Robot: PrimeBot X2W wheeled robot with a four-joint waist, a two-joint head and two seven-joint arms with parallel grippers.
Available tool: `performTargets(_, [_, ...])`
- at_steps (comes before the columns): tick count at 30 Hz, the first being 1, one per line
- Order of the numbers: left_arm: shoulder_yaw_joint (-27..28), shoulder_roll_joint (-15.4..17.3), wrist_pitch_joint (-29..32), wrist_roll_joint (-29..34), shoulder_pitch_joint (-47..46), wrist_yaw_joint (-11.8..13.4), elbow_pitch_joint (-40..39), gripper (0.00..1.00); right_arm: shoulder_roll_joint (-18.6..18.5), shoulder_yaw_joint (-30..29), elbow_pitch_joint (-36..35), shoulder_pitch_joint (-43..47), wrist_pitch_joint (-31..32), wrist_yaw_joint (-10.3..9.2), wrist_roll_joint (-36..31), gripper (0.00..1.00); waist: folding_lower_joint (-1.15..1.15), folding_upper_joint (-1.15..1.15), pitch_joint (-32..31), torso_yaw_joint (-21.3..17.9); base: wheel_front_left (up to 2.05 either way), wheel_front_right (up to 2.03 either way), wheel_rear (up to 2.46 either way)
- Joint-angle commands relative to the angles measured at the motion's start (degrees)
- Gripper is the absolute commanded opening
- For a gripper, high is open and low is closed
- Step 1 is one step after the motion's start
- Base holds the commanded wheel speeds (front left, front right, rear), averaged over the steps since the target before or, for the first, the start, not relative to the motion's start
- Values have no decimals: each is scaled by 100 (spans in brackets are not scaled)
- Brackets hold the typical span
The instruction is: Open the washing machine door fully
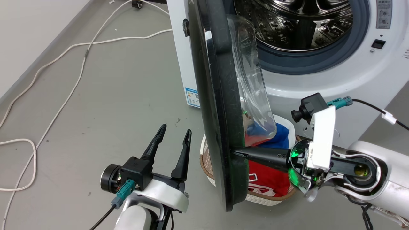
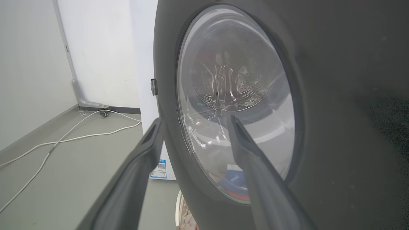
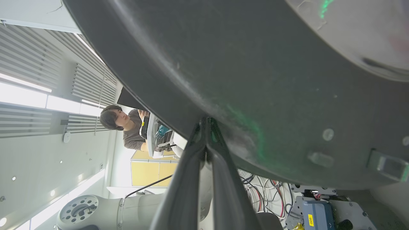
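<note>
The washing machine door (image 1: 217, 95) stands swung out from the white washing machine (image 1: 319, 80), edge-on in the head view, its clear glass bowl (image 1: 252, 89) bulging toward the steel drum (image 1: 297, 22). My right gripper (image 1: 237, 153) is shut, and its tips touch the door's inner face near the lower rim. The right wrist view shows those joined tips (image 3: 206, 120) against the dark door (image 3: 255, 80). My left gripper (image 1: 176, 128) is open on the door's outer side, a little apart from it. In the left wrist view its fingers (image 2: 194, 119) frame the door's window (image 2: 236, 105).
A white laundry basket (image 1: 207, 166) with red and blue cloth sits on the floor under the door. White cables (image 1: 64, 54) trail over the grey floor at left, near the wall. A blue label (image 1: 192, 96) marks the machine's side. A person (image 3: 127, 127) sits in the background.
</note>
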Motion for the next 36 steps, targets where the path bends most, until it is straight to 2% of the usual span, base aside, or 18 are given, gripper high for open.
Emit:
performTargets(1, [6,-2,-12,-3,37,12,13,100,80,7,31,126,-23,16,-50,0,0,0,-4,26,0,0,0])
performTargets(9, [63,1,-12,42,86,-16,42,100,103,-409,149,505,-639,4,-176,0,0,0,-68,-103,0,0,0])
performTargets(20, [228,238,-12,-9,198,-124,170,100,-54,-2061,-78,2172,-2542,15,-951,0,0,0,-287,-744,0,0,0])
performTargets(23, [273,321,-12,-61,268,-143,221,100,-119,-2384,-55,2700,-2871,16,-1325,0,0,0,-358,-915,0,0,0])
performTargets(24, [288,340,-12,-70,299,-149,239,100,-122,-2498,16,2897,-2935,15,-1424,26,0,0,-372,-976,0,0,0])
performTargets(25, [308,368,-12,-92,333,-154,268,100,-103,-2578,82,3084,-2974,16,-1561,46,0,0,-393,-1038,0,0,0])
performTargets(26, [318,375,-12,-132,358,-152,289,100,-86,-2674,180,3250,-3001,16,-1685,76,0,0,-409,-1088,0,0,0])
performTargets(27, [345,393,-12,-151,372,-157,294,100,-50,-2755,283,3394,-3019,16,-1821,95,0,0,-419,-1141,0,0,0])
performTargets(28, [354,411,-12,-168,389,-161,309,100,10,-2876,381,3529,-3023,16,-1950,100,0,0,-429,-1182,0,0,0])
performTargets(31, [413,446,-12,-256,475,-152,352,100,268,-3391,850,3963,-3021,16,-2538,100,0,0,-458,-1338,0,0,0])
performTargets(36, [443,485,-12,-326,496,-159,420,100,837,-4577,1714,4430,-3024,16,-4287,100,0,0,-493,-1493,0,0,0])
